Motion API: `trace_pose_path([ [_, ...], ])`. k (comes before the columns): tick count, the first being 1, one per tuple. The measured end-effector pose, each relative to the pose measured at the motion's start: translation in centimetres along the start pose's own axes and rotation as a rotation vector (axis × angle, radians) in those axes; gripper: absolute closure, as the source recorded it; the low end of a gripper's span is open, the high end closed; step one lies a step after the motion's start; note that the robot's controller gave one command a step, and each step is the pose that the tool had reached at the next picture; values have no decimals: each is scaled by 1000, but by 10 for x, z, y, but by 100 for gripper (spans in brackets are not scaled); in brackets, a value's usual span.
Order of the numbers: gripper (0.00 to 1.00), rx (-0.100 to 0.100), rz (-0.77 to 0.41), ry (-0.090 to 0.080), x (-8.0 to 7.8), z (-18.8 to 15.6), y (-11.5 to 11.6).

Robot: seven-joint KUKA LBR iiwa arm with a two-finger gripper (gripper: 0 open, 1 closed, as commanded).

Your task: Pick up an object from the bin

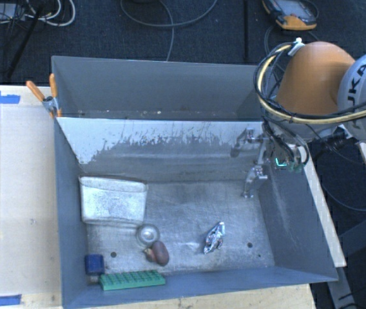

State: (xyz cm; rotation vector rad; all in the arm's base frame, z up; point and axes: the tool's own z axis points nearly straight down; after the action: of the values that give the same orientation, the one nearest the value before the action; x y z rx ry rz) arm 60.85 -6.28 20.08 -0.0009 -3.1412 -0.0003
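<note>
Cables (59, 8), orange-edged device (290, 11) on dark floor (105, 37)

My bin of grey sheet metal (189, 201) has a paler far slope streaked with dark scratches. On its floor lies a whitish rectangular pad with grey speckles (113, 200). Just below the pad sits a shiny silver round cap (147, 235), then a reddish-brown oval lump (159, 253). Below the pad's left corner is a small dark blue block (94, 263), and by that a bright green plastic strip patterned with rows of ribs (133, 280). Right of the pad lies a crinkled silver foil wrapper with dark flecks (214, 238). Farther right, my steel-grey metal gripper (241, 174) carries a teal glow, under my wrist's smooth orange dome cover (312, 76), which is ringed by black and yellowish cables.
</note>
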Motion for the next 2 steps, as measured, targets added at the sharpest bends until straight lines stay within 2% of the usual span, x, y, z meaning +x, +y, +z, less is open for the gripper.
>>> trace_pose_path([
  [1, 0, -3, -84, 9, 90, 21, 50],
  [2, 0, -1, -390, -4, 73, 131, 43],
])
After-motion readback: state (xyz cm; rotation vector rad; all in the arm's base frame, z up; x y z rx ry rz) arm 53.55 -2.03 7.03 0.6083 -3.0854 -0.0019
